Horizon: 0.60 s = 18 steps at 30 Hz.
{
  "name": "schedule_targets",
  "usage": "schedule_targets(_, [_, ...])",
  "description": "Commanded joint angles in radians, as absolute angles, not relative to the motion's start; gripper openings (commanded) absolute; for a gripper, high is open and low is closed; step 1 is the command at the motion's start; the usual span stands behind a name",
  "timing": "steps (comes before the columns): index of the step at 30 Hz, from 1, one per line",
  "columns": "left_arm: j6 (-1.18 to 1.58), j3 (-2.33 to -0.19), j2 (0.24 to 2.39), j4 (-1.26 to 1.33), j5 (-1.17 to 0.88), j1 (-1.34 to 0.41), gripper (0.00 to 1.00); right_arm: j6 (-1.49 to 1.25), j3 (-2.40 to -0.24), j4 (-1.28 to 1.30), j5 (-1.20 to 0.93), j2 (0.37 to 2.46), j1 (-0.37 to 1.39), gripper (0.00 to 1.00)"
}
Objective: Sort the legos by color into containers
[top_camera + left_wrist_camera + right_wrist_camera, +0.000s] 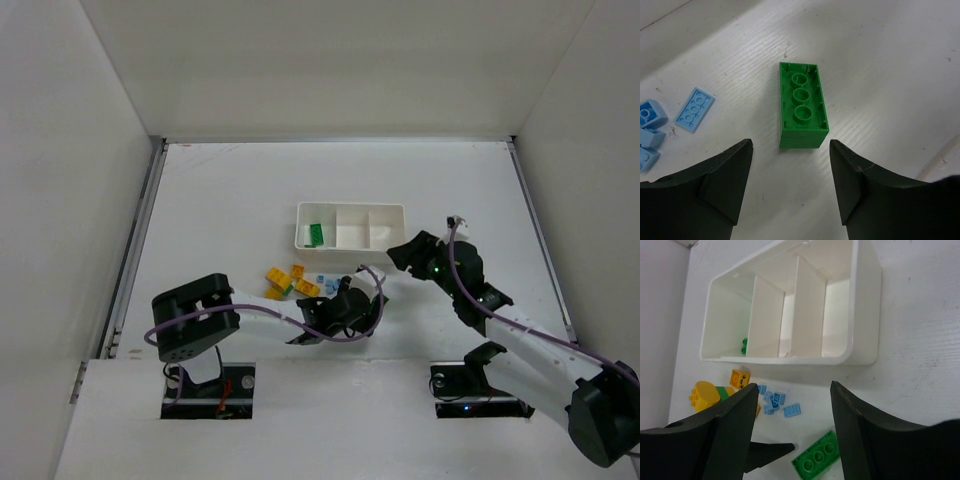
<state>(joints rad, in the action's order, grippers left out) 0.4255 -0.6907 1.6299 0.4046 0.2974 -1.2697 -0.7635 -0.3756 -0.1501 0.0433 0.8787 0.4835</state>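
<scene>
Left gripper (790,156): jaws apart, empty, poised over the upturned green brick (802,105) on the table (890,60). Centre the jaws on its long sides, descend fully, then close. Right gripper (794,389): jaws apart, empty, facing the tray (862,315).

You've got one white three-compartment tray (350,206), four green bricks (802,107), about four yellow bricks (276,275), roughly five tiny light-blue pieces (792,410).

We see a robot lab cell: a white table (220,190) boxed in by plain white panels (330,60), left arm (265,312) and right arm (530,340) bolted at its near edge.
</scene>
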Motion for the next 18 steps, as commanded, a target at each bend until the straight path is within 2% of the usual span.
schedule_targets(1, [0.399,-0.730,1.638,0.492,0.325,-1.269,0.58,-0.769,-0.370,-0.232,0.009,0.882,0.472,0.66])
schedule_targets(7, [0.402,-0.732,1.684,0.546,0.321,-1.266,0.52,-0.776,-0.368,-0.247,0.003,0.896,0.470,0.66])
schedule_targets(14, [0.400,-0.709,1.686,0.561,0.318,-1.256,0.25,-0.785,-0.353,-0.230,0.005,0.882,0.476,0.66])
schedule_targets(18, [0.394,-0.651,1.564,0.558,0.293,-1.234,0.19,-0.782,-0.359,-0.186,0.003,0.862,0.482,0.64])
